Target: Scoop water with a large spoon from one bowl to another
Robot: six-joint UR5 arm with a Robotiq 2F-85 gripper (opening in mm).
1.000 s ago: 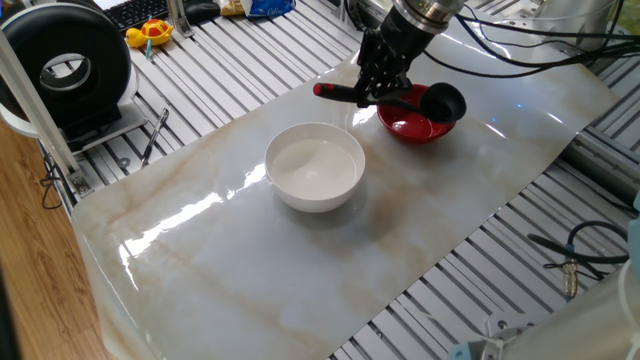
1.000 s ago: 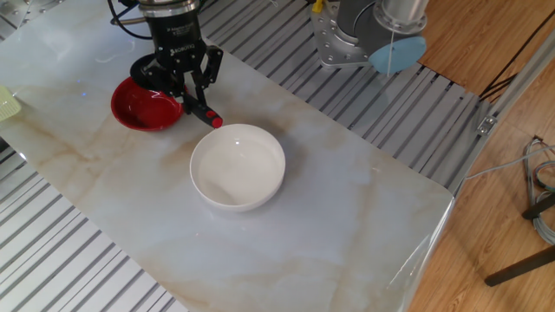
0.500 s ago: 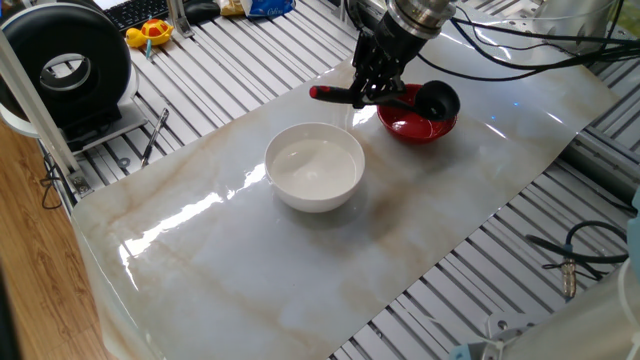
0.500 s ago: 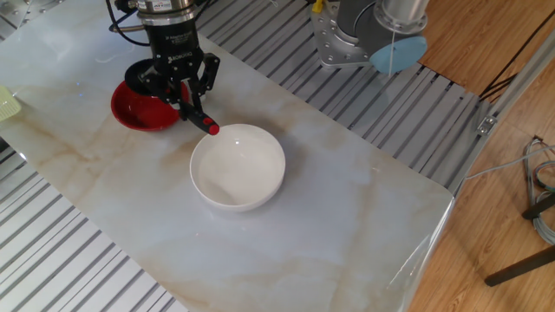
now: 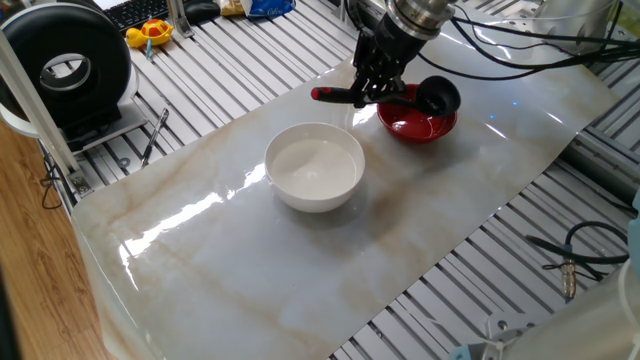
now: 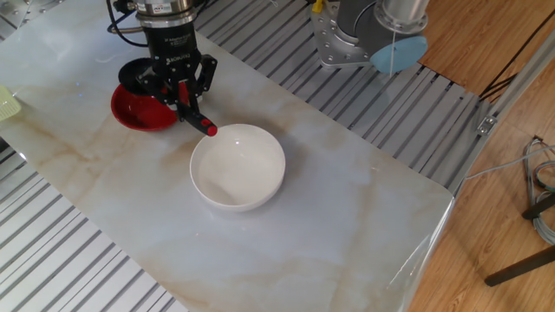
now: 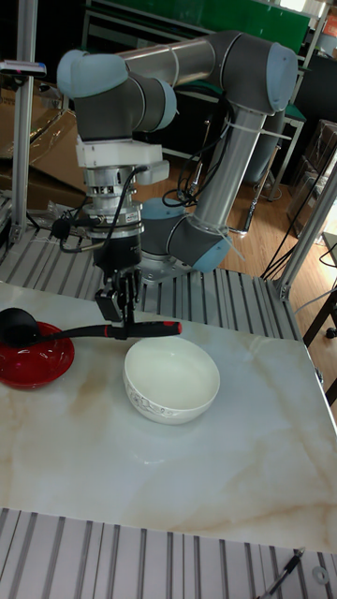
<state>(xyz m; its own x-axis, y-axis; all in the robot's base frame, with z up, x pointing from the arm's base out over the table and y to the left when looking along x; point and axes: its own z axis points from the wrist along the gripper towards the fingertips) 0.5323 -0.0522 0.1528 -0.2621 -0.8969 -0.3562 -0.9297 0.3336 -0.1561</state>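
Observation:
The white bowl (image 5: 314, 166) (image 6: 238, 166) (image 7: 171, 380) stands mid-table with a faint sheen of water (image 5: 316, 164) inside. The smaller red bowl (image 5: 417, 121) (image 6: 136, 108) (image 7: 34, 359) sits beyond it. My gripper (image 5: 372, 92) (image 6: 184, 108) (image 7: 118, 326) is shut on the handle of the black large spoon (image 5: 400, 97) (image 7: 70, 328). The spoon is held level, its scoop (image 5: 439, 96) (image 7: 17, 324) just above the red bowl and its red tip (image 5: 322, 94) (image 6: 209, 129) (image 7: 160, 328) pointing toward the white bowl.
The marble sheet (image 5: 250, 250) ends at ribbed metal table slats (image 5: 210, 70). A black round device (image 5: 65, 65), a yellow toy (image 5: 150, 33) and a keyboard lie at the far left. The arm's base (image 6: 360, 35) stands behind the table, and cables (image 5: 580, 255) trail at the right.
The gripper with the spoon has lowered slightly and shifted a little away from the red bowl's centre. The bowls have not moved.

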